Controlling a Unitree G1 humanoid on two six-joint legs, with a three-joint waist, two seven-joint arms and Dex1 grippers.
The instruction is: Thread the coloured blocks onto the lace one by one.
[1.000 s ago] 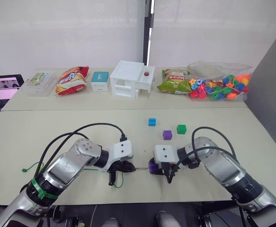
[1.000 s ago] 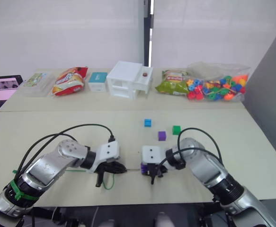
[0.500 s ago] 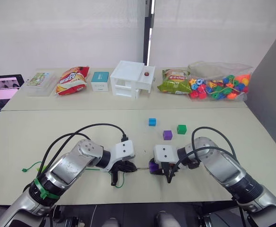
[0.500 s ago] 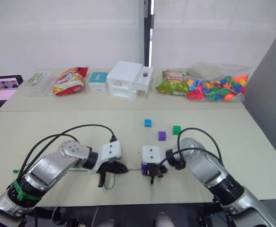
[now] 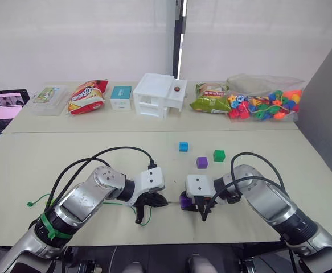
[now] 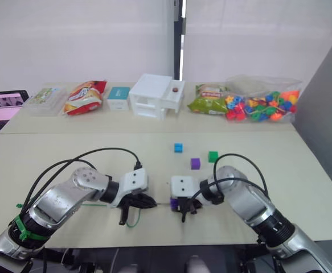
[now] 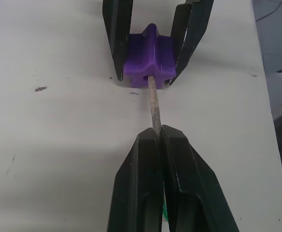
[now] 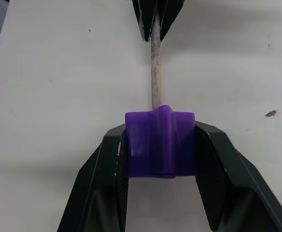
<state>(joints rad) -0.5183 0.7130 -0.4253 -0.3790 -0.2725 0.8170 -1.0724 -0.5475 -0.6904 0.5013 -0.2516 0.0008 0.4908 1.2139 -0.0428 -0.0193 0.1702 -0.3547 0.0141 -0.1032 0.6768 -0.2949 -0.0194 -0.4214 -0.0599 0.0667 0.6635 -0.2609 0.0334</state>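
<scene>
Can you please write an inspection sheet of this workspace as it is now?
Surface: beige table, small dark marks.
Job's things: purple plastic cube with the lace's stiff silvery tip in its hole; green cord trailing; blue cube, second purple cube, green cube loose.
Clutter: snack bags, white box, bag of beads at the far edge.
Grippers: left end effector shut on the tip; right end effector shut on the cube.
Cables: black cables looped over both arms.
Surroundings: white curtain.

Silver-grey arms, looping black cables, white wrist housings, black two-fingered left pincer [image 5: 144, 206], green tie.
</scene>
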